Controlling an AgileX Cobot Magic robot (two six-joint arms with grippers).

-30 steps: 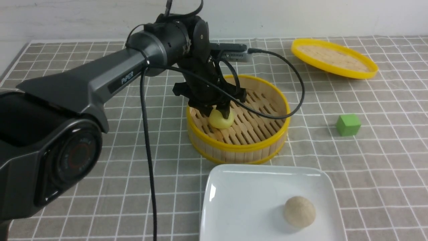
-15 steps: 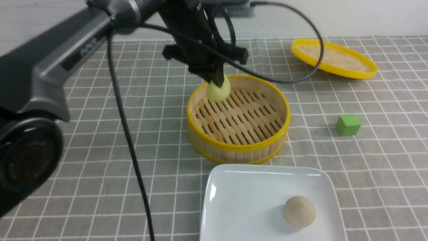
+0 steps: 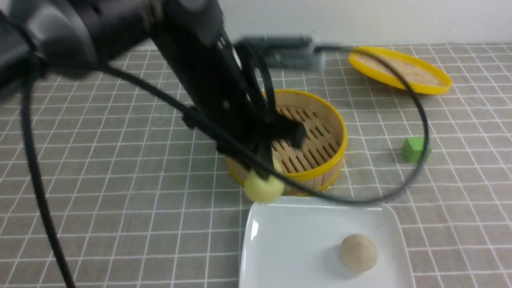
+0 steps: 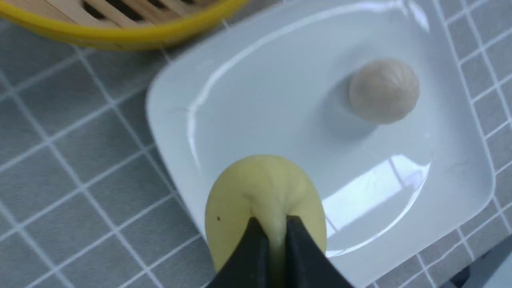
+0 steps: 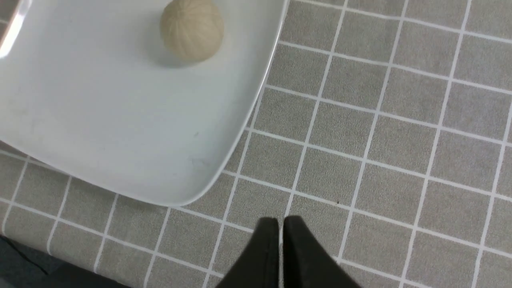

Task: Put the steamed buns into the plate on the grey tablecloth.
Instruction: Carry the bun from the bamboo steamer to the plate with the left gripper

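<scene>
Buns (image 3: 263, 189) (image 3: 358, 253) x2, plate (image 3: 288, 240) x1

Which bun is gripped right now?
The pale yellow bun, pinched by its top in the left gripper; the beige bun lies free on the plate.

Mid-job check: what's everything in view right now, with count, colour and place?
tablecloth: one, grey with white grid, under everything.
plate: one, white, on the tablecloth, nearest the robot.
beige bun: one, beige-white, on the plate's right side.
yellow bun: one, pale yellow, held up over the plate's far left corner.
steamer basket: one, bamboo with yellow rim, just beyond the plate.
lid: one, yellow-rimmed, far right.
cube: one, green, right of the steamer basket.
left gripper: one, black, shut on the yellow bun.
right gripper: one, black, nearly closed, empty, above tablecloth beside the plate.
</scene>
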